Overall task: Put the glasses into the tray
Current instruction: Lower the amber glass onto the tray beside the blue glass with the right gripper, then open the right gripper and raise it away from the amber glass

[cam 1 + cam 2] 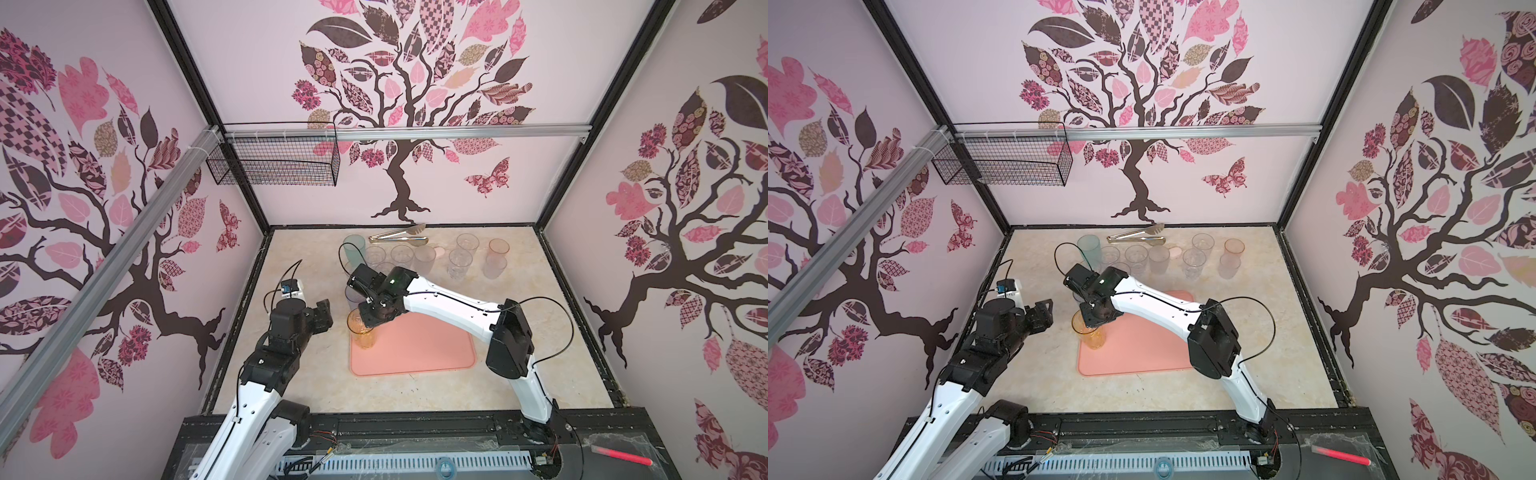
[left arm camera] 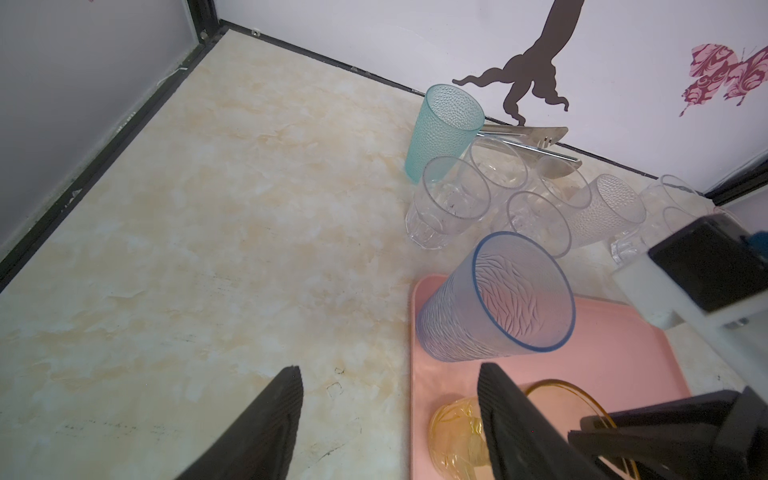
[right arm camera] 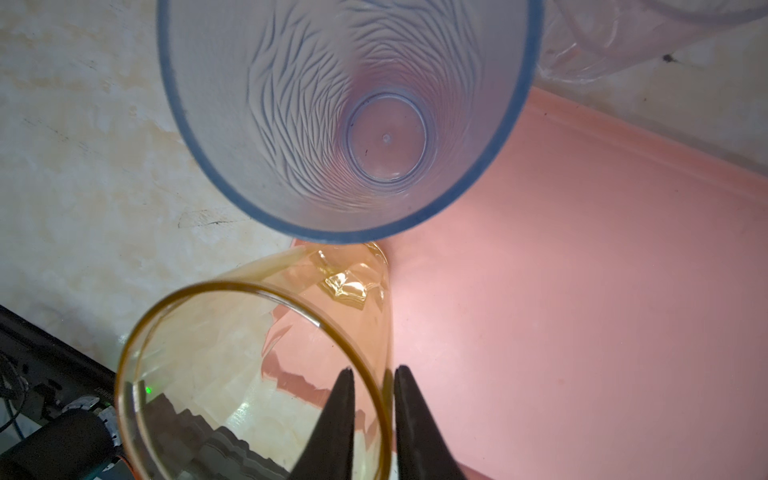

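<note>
Hugging tray (image 1: 415, 355) edge, amber glass (image 1: 365, 338)

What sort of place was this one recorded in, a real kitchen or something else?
Most likely a staged robot test booth, not a kitchen. Tree-patterned wall panels in a black frame box in a small marble-look table, and two robot arms are mounted on a base at its front.
</note>
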{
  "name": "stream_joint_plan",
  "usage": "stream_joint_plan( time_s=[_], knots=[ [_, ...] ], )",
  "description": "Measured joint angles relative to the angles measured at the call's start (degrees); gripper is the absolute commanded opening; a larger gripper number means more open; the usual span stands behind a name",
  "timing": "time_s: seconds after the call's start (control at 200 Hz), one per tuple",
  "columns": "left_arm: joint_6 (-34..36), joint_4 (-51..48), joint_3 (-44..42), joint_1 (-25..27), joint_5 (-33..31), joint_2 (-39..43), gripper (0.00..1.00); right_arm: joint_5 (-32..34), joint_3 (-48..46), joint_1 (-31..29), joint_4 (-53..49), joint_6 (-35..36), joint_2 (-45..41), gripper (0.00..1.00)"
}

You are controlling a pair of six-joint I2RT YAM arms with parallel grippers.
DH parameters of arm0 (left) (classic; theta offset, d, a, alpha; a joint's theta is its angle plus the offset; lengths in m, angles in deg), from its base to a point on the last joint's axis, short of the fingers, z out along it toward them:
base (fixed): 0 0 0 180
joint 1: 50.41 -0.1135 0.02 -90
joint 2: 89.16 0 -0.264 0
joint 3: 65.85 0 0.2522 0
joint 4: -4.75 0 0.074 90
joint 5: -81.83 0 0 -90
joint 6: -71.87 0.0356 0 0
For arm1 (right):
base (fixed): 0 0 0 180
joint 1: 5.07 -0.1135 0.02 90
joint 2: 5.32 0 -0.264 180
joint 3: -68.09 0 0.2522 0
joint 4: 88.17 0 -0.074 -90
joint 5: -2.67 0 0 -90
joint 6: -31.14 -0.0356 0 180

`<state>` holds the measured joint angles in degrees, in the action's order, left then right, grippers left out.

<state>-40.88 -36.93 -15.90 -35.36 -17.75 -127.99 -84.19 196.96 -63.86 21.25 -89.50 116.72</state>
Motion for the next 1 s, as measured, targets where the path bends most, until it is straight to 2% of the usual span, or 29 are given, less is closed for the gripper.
stream_joint_plan(
  time_s=[0.45, 0.995],
  knots=[
    [0.0, 0.0, 0.0, 0.0, 0.5, 0.0, 0.71, -2.1, -1.9, 0.0, 2.3, -1.3, 0.0, 0.23],
    [0.0, 0.0, 0.0, 0.1, 0.7, -0.5, 0.7, -1.1, -1.9, 0.0, 2.4, -2.5, -0.3, 0.41]
  ],
)
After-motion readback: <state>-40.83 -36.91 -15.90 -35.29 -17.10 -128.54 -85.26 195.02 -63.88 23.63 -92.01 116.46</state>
